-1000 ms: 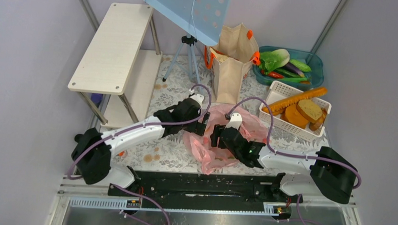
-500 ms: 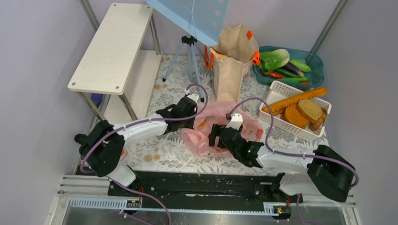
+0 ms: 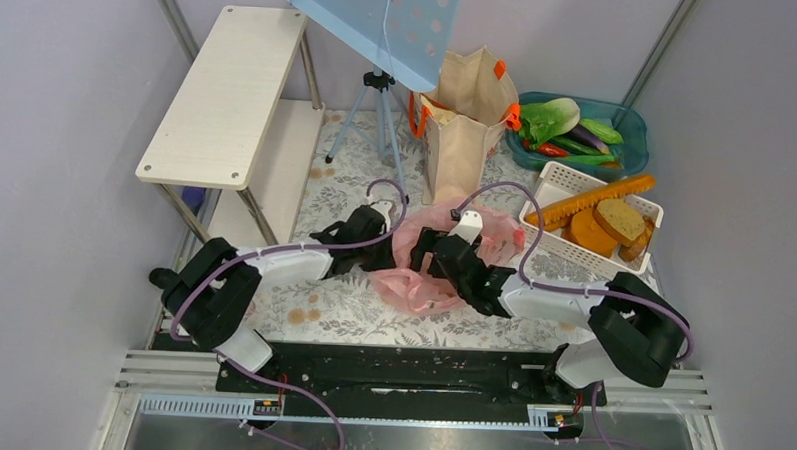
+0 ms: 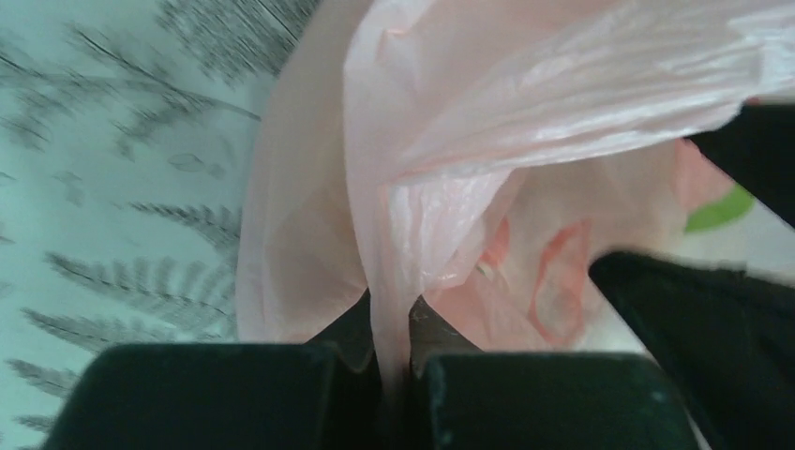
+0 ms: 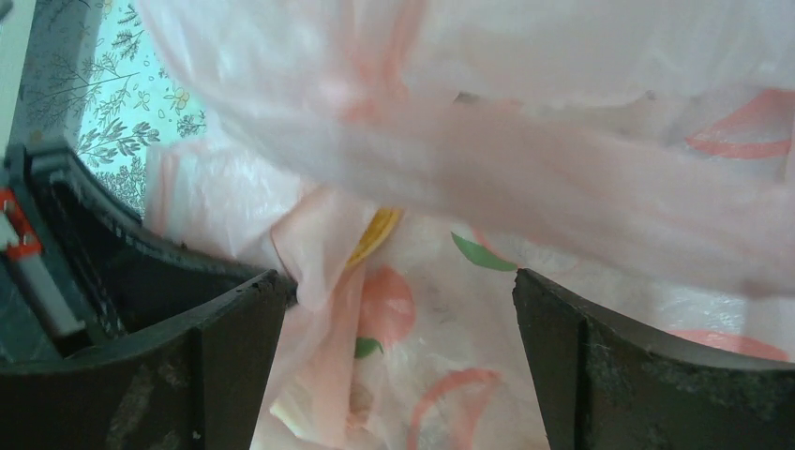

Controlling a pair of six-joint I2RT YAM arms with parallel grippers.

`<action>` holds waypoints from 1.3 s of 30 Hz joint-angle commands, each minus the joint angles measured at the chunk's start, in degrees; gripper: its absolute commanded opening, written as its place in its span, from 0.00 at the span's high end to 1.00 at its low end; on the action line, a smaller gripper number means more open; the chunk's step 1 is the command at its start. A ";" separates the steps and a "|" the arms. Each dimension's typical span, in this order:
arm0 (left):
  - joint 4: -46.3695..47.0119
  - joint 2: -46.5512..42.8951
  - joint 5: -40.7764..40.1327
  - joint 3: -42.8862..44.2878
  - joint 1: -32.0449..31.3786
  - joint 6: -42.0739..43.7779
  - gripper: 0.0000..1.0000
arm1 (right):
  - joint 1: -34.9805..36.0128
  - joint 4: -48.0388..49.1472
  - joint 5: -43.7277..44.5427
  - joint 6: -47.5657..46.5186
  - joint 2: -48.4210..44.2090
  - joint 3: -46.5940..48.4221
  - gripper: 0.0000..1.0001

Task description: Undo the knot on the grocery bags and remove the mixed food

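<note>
The pink grocery bag (image 3: 434, 283) lies crumpled on the floral mat between my two arms. My left gripper (image 3: 386, 257) is at the bag's left side. In the left wrist view, my left gripper (image 4: 394, 328) is shut on a thin fold of the pink film (image 4: 487, 112). My right gripper (image 3: 425, 254) reaches in from the right and hangs over the bag. Its jaws stand wide open in the right wrist view, with the plastic (image 5: 441, 375) under them and nothing pinched. Faint yellow (image 5: 373, 236) and green (image 5: 480, 253) patches show on the film. The knot and the mixed food are hidden.
A beige tote (image 3: 465, 137) stands behind the bag. A teal tub (image 3: 629, 143) of vegetables and a white basket (image 3: 561, 181) of bread sit at the back right. A wooden shelf (image 3: 229, 89), a tripod (image 3: 377, 94) and a blue board (image 3: 382, 19) stand at the back left.
My left gripper has shut on a fold of the bag. My right gripper has opened wide. My right gripper moved a little farther from the bases, my left slightly nearer, and the bag bunched up between them.
</note>
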 commanded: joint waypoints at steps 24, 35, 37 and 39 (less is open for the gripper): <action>43.09 -14.08 -4.49 -32.38 -8.30 -7.03 1.00 | 7.04 22.51 1.60 -13.20 2.06 -8.35 0.22; 46.12 -13.64 -1.07 -33.87 -8.29 -7.40 1.00 | 6.51 22.83 -4.63 -15.69 12.23 -0.85 0.27; 46.61 -13.33 -0.35 -33.79 -8.32 -7.20 1.00 | 5.81 22.43 -8.21 -13.57 13.82 0.23 0.27; 47.06 -12.91 0.59 -33.70 -8.29 -7.04 1.00 | 5.37 24.46 -10.90 -11.03 14.99 0.03 0.24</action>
